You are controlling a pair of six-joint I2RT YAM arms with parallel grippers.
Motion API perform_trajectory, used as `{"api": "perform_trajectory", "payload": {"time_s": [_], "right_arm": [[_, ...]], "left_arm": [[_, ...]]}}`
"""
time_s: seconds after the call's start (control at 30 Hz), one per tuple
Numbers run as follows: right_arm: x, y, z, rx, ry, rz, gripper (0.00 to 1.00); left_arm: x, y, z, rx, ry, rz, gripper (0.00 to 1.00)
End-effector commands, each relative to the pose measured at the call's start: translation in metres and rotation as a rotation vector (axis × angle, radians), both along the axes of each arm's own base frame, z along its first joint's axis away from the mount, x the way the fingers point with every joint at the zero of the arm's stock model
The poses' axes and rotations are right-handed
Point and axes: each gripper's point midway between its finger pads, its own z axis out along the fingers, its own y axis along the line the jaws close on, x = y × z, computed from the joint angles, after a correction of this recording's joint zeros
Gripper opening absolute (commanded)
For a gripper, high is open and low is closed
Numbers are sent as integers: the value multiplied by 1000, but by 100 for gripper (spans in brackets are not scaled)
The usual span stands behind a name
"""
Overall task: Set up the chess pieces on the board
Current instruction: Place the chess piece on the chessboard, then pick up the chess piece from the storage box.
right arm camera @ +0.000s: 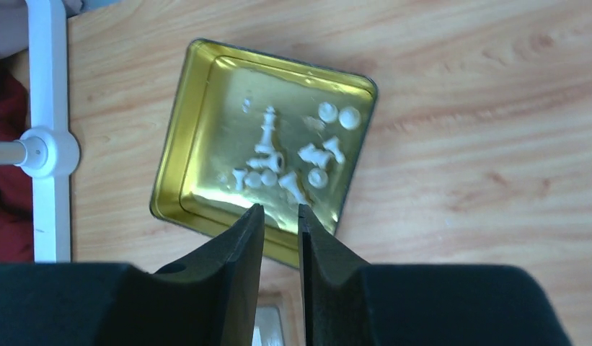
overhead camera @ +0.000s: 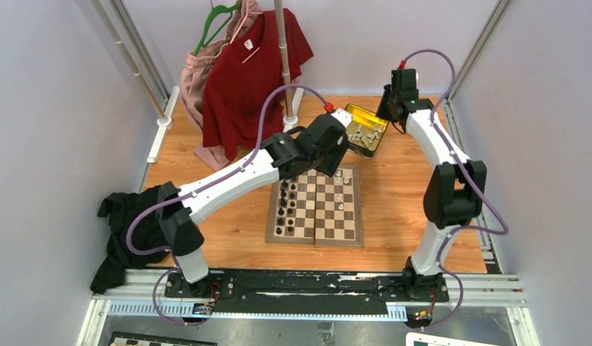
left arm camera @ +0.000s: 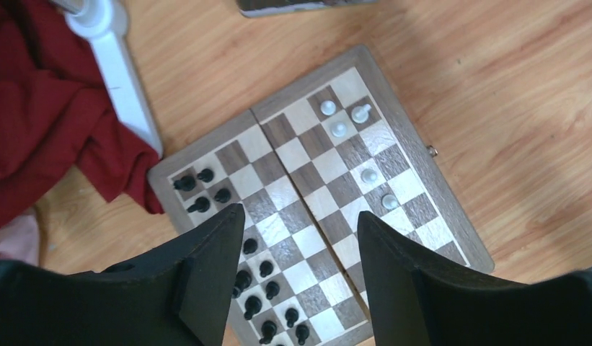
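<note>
**Wooden chessboard [overhead camera: 329, 216] mid-table, white chess pieces [left arm camera: 339, 130] split between board and tin**

You have the chessboard lying flat in the middle of the table [overhead camera: 394, 216], with its fold seam running from the near edge towards the far edge. The black chess pieces [left arm camera: 222, 195] fill the two columns along the board's left side. In the left wrist view you can count five white chess pieces standing on the right half. Three are clustered by the board's far right corner and two stand apart nearer the middle of that half.

The other white pieces [right arm camera: 267, 130] sit in the gold tin [right arm camera: 184, 144]. Some are upright and some have toppled, mostly towards one side of the tin. The tin is on the table just beyond the board's far right corner, towards the table's far edge and not touching the board.

Your left gripper [left arm camera: 300, 216] hangs above the far part of the board. Its fingers are spread wide and there is nothing between them. Your right gripper [right arm camera: 279, 210] hovers over the right-hand rim of the tin. Its fingers are drawn close, with only a slim gap, and they grasp nothing.

A red shirt [overhead camera: 249, 79] hangs at the far left of the table, and a black cloth [overhead camera: 127, 231] is draped over the near left corner.
</note>
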Motion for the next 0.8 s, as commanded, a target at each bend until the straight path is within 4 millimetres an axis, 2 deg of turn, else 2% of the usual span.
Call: {"api": "perform_trajectory", "payload": {"time_s": [0.0, 0.2, 0.33, 0.4, 0.57, 0.77], "right_arm": [[16, 9, -26, -23, 123, 101, 31], [49, 26, -47, -9, 175, 157, 31], [63, 35, -64, 5, 208, 172, 32], [71, 38, -67, 10, 209, 179, 32], [80, 45, -87, 24, 238, 190, 34], [80, 49, -111, 22, 290, 195, 35]], "left_arm": [[13, 38, 24, -2, -57, 100, 67], [19, 69, 26, -15, -55, 158, 70], [20, 78, 20, -5, -59, 165, 71], [21, 79, 18, -1, -58, 159, 71], [22, 79, 9, 2, -49, 146, 71], [25, 82, 7, -7, -44, 139, 71]]}}
